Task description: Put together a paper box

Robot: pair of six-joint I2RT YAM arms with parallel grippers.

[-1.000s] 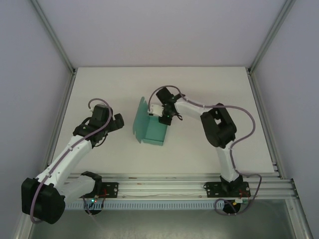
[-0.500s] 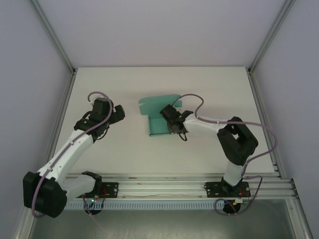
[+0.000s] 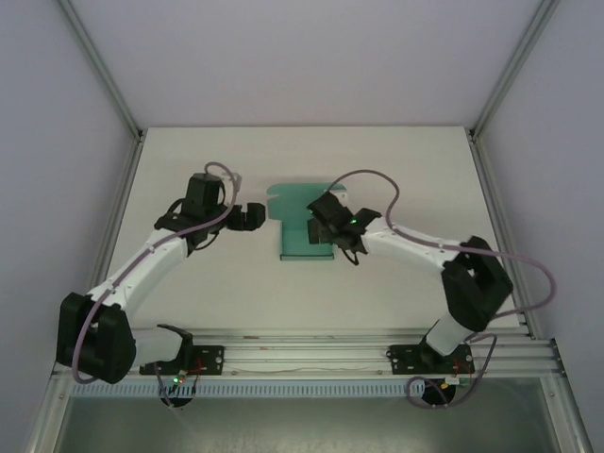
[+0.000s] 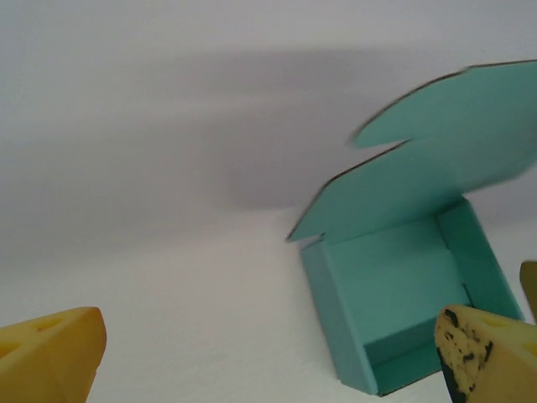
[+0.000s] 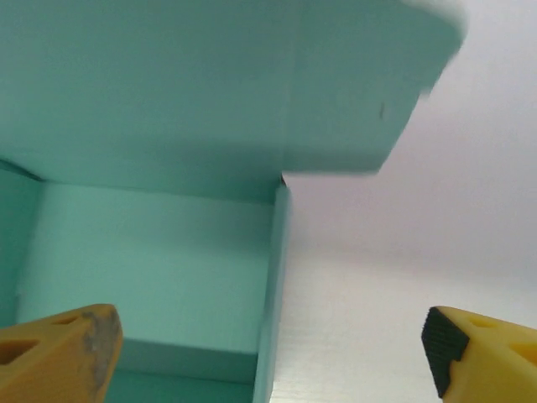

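The paper box (image 3: 300,236) is a shallow teal tray in the middle of the table, with its lid flap (image 3: 294,196) raised at the far side. My right gripper (image 3: 330,234) is open at the tray's right side. In the right wrist view the tray's right wall (image 5: 273,285) stands between the yellow fingers (image 5: 59,353), and the lid (image 5: 210,84) is above. My left gripper (image 3: 255,215) hangs open just left of the box and touches nothing. In the left wrist view the box (image 4: 403,294) lies ahead to the right, beside my right fingertip (image 4: 487,353).
The white table (image 3: 189,160) is bounded by aluminium frame posts (image 3: 113,94) at left and right, and by white walls. A rail (image 3: 302,354) carrying both arm bases runs along the near edge.
My right gripper has opened and let go of the box, which now rests flat with its lid at the back. The left arm has swung right, close to the box.
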